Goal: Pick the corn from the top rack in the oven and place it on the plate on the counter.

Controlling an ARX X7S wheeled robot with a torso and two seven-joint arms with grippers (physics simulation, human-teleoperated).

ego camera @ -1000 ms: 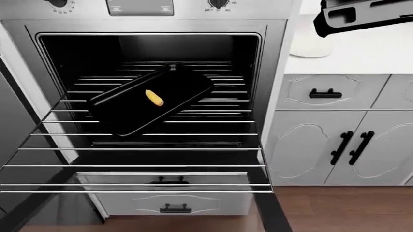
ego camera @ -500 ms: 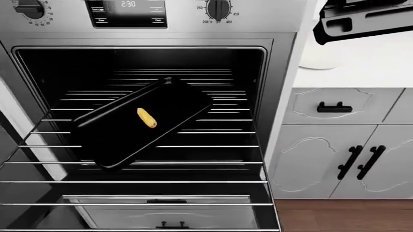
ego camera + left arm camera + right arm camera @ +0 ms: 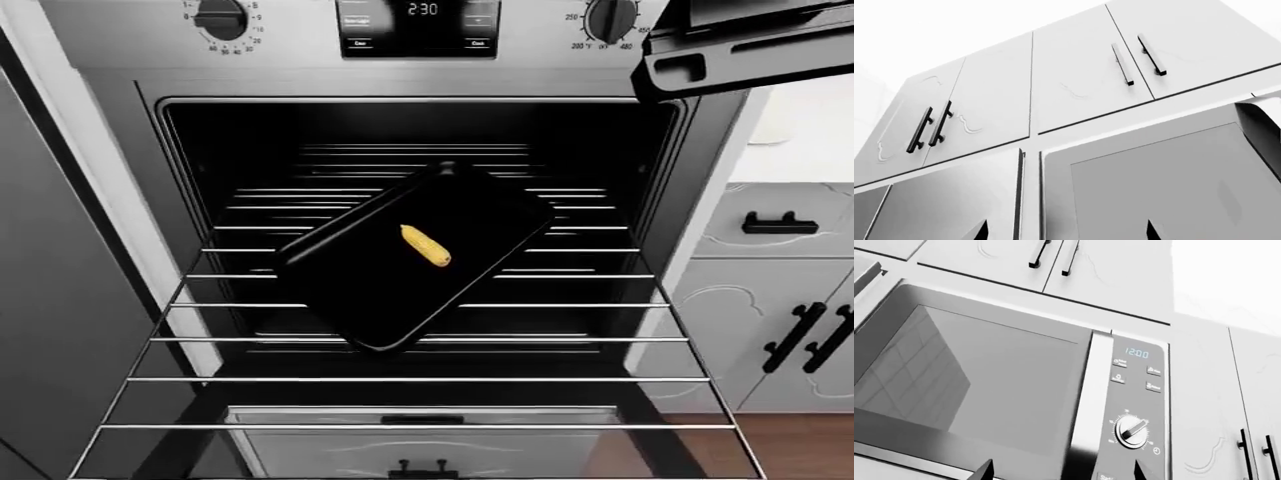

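Oven (image 3: 120,120) interior; corn (image 3: 426,246) on tray (image 3: 360,290)

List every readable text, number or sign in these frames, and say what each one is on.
"2:30": oven display, head view.
"12:00": microwave display, right wrist view.
"200", "250", "450" and "480", roughly: by the oven's right knob; the other dial numbers are too small.
Oven display buttons, left knob marks, microwave button labels and dial marks: too blurred to read.
Corn, tray, cabinets: no text.
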